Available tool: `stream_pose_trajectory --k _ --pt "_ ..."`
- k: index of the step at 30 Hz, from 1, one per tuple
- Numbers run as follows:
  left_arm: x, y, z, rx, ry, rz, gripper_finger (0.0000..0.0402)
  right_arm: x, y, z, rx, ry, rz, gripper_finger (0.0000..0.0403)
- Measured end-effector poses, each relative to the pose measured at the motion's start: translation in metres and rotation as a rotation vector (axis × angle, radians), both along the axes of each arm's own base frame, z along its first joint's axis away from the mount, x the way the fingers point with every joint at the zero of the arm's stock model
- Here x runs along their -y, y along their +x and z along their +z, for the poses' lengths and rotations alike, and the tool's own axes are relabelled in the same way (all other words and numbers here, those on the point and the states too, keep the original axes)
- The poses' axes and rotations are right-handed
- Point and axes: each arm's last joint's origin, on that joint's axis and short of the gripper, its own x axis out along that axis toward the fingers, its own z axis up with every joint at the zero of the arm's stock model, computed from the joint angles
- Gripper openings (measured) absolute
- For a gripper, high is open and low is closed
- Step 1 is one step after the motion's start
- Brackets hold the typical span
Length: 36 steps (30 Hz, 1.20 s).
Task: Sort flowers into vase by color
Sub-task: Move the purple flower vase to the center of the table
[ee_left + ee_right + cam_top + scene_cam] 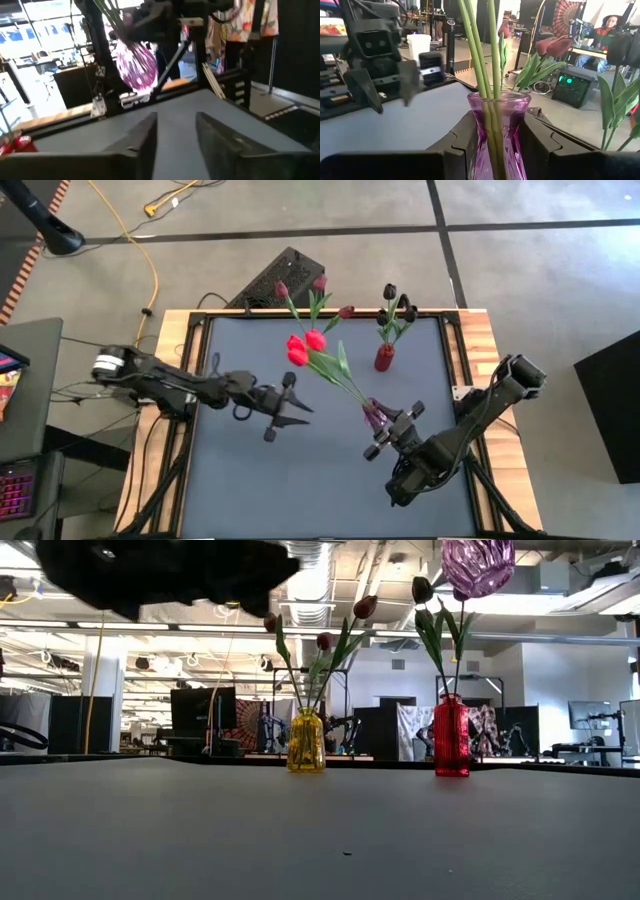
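A purple glass vase [372,414] holds three red-headed tulips [298,351], whose stems [482,50] lean toward the far left. My right gripper [381,424] is shut on this vase near the table's middle right. The vase hangs high above the table in the low view [478,565]. My left gripper [300,408] hovers open to the vase's left, fingers [145,137] pointing at it. A yellow vase [306,742] with maroon tulips [320,283] and a red vase [384,358] with black tulips [389,292] stand on their bases near the far edge. My right gripper pinches the purple vase at its narrow neck [496,127], just below the flared rim [498,99], one finger [462,142] on each side. The fingers come roughly level from the table's near right. The vase is lifted clear of the table and tilted, with the stems sticking out toward the far left.
The grey table mat [300,480] is bare in front of both arms. A wooden frame [490,360] borders it. Beyond the far edge lies a black box [285,275] on the floor with cables. The room behind shows desks and screens.
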Motion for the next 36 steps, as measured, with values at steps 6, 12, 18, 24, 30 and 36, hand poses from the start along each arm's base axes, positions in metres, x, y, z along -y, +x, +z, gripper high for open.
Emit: stream_pose_trajectory --k 6,12,18,24,30,36 --pt "0.002 0.052 0.008 0.021 -0.046 -0.001 0.0235 0.0 0.0 0.002 0.018 0.014 -0.001 0.0136" --pt "0.004 0.093 0.003 0.064 -0.099 -0.074 0.0304 -0.002 -0.002 0.005 0.05 0.008 0.002 0.0136" --pt "0.001 0.126 0.004 0.139 -0.216 -0.106 0.0314 -0.008 -0.008 0.008 0.078 -0.011 0.019 0.0136" --pt "0.003 0.161 0.0 0.106 -0.253 -0.129 0.0314 -0.01 -0.01 0.008 0.083 -0.022 0.024 0.0136" --pt "0.003 0.174 0.009 0.123 -0.259 -0.118 0.0314 -0.013 -0.012 0.008 0.09 -0.022 0.035 0.0136" --pt "0.01 0.182 0.022 0.113 -0.227 -0.128 0.0314 -0.012 -0.011 0.008 0.089 -0.021 0.029 0.0136"
